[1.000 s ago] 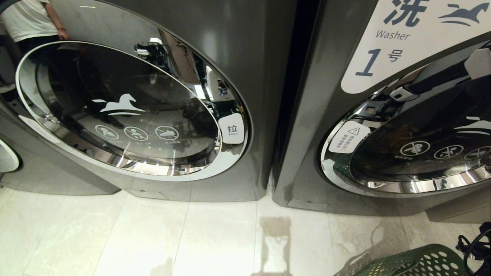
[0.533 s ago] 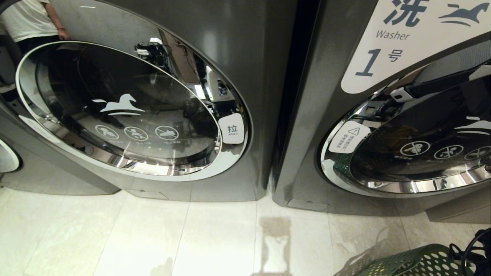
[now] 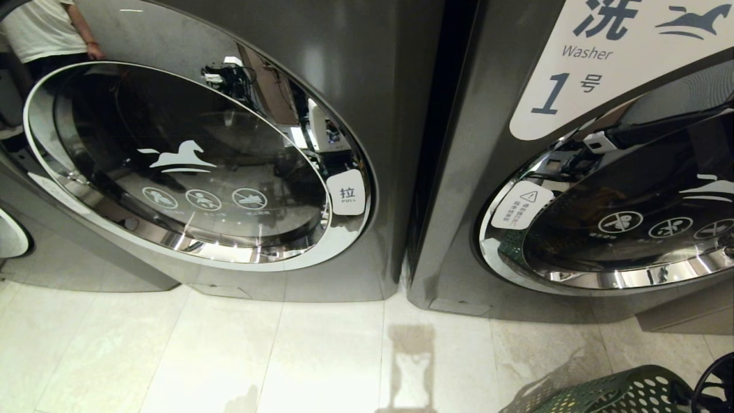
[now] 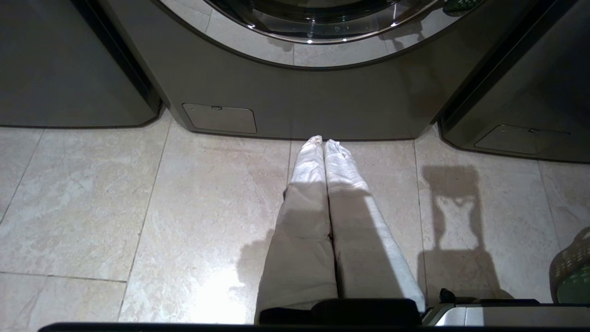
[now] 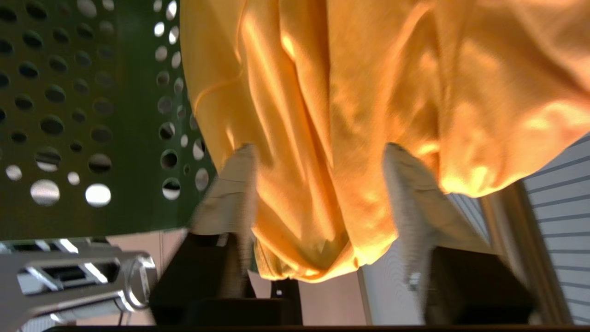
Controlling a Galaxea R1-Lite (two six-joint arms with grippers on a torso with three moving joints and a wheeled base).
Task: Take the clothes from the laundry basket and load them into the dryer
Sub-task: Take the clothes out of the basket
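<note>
The green perforated laundry basket (image 3: 608,396) stands on the floor at the lower right of the head view. In the right wrist view an orange garment (image 5: 368,92) hangs against the basket's wall (image 5: 92,115). My right gripper (image 5: 318,147) is open, its fingers wide apart with folds of the orange cloth between them. Two grey front-loading machines face me, the left door (image 3: 189,166) and the right door (image 3: 631,218) both closed. Which one is the dryer I cannot tell. My left gripper (image 4: 323,140) is shut and empty, parked low over the tiles before a machine's base.
The right machine carries a "Washer 1" sign (image 3: 602,57). A person (image 3: 46,28) stands at the far upper left. Black cabling of my right arm (image 3: 714,384) shows at the lower right corner. The basket's rim (image 4: 571,272) also shows in the left wrist view.
The right arm's black cabling has dropped lower at the head view's bottom right corner, and its reflection in the right door has shifted. Machines and basket have not moved.
</note>
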